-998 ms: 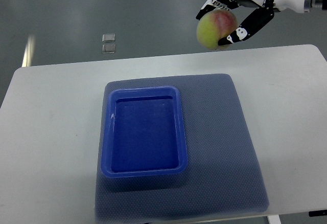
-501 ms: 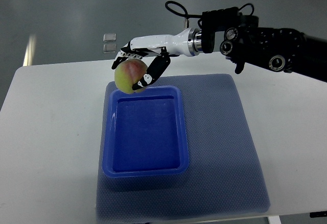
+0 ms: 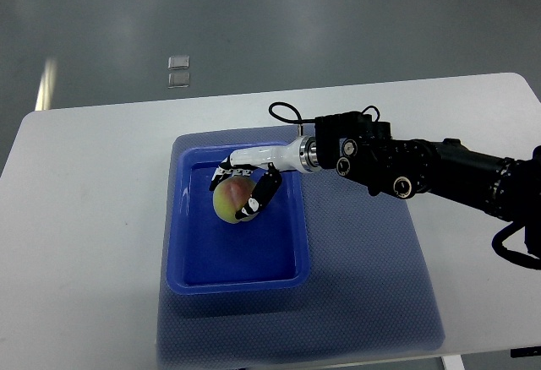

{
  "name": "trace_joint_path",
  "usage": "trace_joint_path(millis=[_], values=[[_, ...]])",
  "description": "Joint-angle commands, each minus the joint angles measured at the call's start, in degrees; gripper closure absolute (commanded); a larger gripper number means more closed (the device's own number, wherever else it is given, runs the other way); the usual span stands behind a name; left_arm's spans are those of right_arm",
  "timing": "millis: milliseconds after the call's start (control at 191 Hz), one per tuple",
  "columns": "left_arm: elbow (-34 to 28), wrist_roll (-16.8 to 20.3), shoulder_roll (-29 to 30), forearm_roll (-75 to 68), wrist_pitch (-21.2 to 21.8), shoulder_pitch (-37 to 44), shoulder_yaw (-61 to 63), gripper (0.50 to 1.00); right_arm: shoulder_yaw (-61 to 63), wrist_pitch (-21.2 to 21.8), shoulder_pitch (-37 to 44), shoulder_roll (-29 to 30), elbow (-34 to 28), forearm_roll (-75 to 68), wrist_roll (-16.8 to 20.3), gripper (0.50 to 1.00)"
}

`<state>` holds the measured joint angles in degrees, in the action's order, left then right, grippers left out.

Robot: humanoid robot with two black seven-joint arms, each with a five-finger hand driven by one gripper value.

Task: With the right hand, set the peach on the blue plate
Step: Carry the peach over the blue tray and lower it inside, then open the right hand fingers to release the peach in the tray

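A white table (image 3: 84, 218) is seen from above, its far edge running across the upper part of the view with grey floor beyond it, its near edge cut by the bottom of the picture. A grey-blue mat (image 3: 372, 285) is laid on the middle of the table, and broad bare strips of tabletop are left open to the left and to the right of it. The blue plate (image 3: 177, 243), a rectangular tray with a raised rim, is set on the left part of the mat, its long sides running away from the robot; the mat to the right of the rim lies open, though its upper part is crossed by the arm. The floor of the plate is open in its nearer half. The right hand (image 3: 245, 191) is reached in from the right edge on a long black forearm, which is held low across the upper right part of the mat and over the right rim of the plate. The white palm is turned downward and the black fingers (image 3: 264, 197) are curled around the peach (image 3: 230, 201), which is thus clamped in the hand. The peach is held inside the plate's rim, over the far half of the plate; whether it touches the plate's floor cannot be told.
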<state>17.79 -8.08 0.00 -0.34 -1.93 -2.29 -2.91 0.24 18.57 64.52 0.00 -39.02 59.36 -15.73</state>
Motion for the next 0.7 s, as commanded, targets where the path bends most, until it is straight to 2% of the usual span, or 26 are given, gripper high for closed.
trace_joint_path(millis=[0,26,73,78,89,136,172,193,219,230,533,695], values=[[0.0,0.0,0.0,0.0,0.0,0.0,0.0,0.5,0.1,-0.2,-1.1,0.0,0.3,0.6,0.0,0.836],[0.0,0.0,0.0,0.0,0.0,0.0,0.0,0.5,0.1,-0.2,-1.1,0.0,0.3,0.6,0.0,0.818],[0.0,0.0,0.0,0.0,0.0,0.0,0.0,0.5,0.1,-0.2,-1.1,0.0,0.3,0.6,0.0,0.818],[0.0,0.0,0.0,0.0,0.0,0.0,0.0,0.5,0.2,-0.1,-1.1,0.0,0.3,0.6,0.0,0.765],[0.0,0.0,0.0,0.0,0.0,0.0,0.0,0.5,0.2,-0.1,-1.1,0.0,0.3,0.6,0.0,0.746],[0.0,0.0,0.0,0.0,0.0,0.0,0.0,0.5,0.2,0.0,-1.1,0.0,0.3,0.6,0.0,0.699],[0.0,0.0,0.0,0.0,0.0,0.0,0.0,0.5,0.2,0.1,-1.0,0.0,0.3,0.5,0.0,0.64],[0.0,0.0,0.0,0.0,0.0,0.0,0.0,0.5,0.3,0.2,-1.0,0.0,0.3,0.5,0.0,0.63],[0.0,0.0,0.0,0.0,0.0,0.0,0.0,0.5,0.4,0.5,-0.9,0.0,0.3,0.5,-0.1,0.577],[0.0,0.0,0.0,0.0,0.0,0.0,0.0,0.5,0.4,0.5,-0.9,0.0,0.3,0.5,-0.1,0.572],[0.0,0.0,0.0,0.0,0.0,0.0,0.0,0.5,2.8,2.8,1.4,0.0,-0.6,-0.5,-0.1,0.57],[0.0,0.0,0.0,0.0,0.0,0.0,0.0,0.5,10.0,4.5,6.6,0.0,-2.0,-3.3,-0.1,0.568]])
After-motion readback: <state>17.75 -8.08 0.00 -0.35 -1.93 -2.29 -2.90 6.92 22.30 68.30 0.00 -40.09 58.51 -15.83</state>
